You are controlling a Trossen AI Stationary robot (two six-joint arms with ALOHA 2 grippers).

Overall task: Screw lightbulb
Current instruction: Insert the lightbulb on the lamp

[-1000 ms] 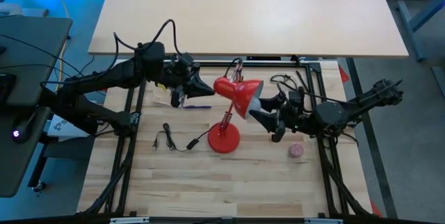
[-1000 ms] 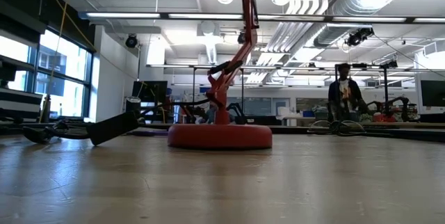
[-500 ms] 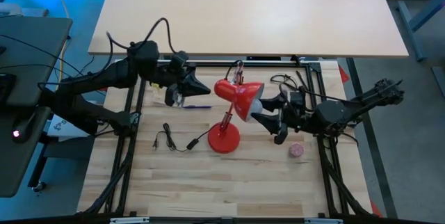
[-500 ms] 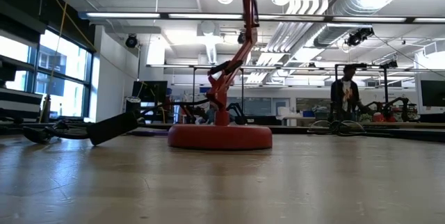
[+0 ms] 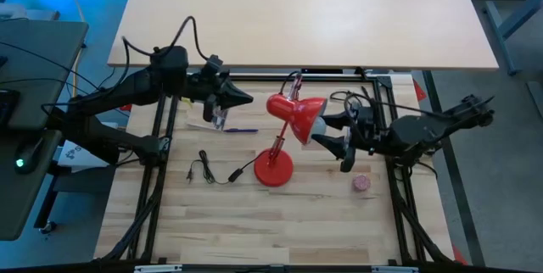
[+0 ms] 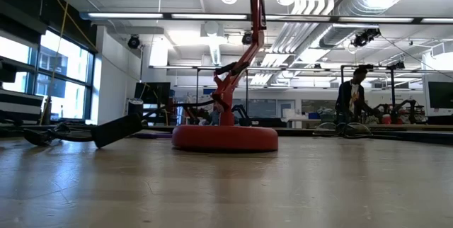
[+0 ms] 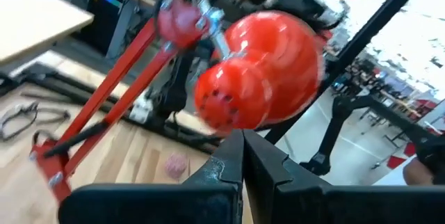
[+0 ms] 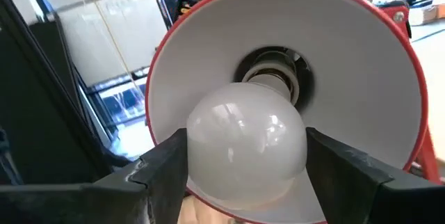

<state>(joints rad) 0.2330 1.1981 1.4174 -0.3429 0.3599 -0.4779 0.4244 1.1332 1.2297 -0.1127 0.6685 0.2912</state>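
Left gripper (image 5: 246, 99) closed, backing away from lamp (image 5: 293, 116) | right gripper (image 8: 240, 158) clamping lightbulb (image 8: 247, 137), now seating in shade socket | lamp head shifting slightly | screwing likely underway

Open worktop (image 5: 254, 231) is left before the lamp base (image 5: 273, 168); passage is narrowed by the cable (image 5: 222, 175) and pink ball (image 5: 362, 183).

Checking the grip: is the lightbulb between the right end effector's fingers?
Yes, the lightbulb sits between the right end effector fingers, at the lampshade's mouth.
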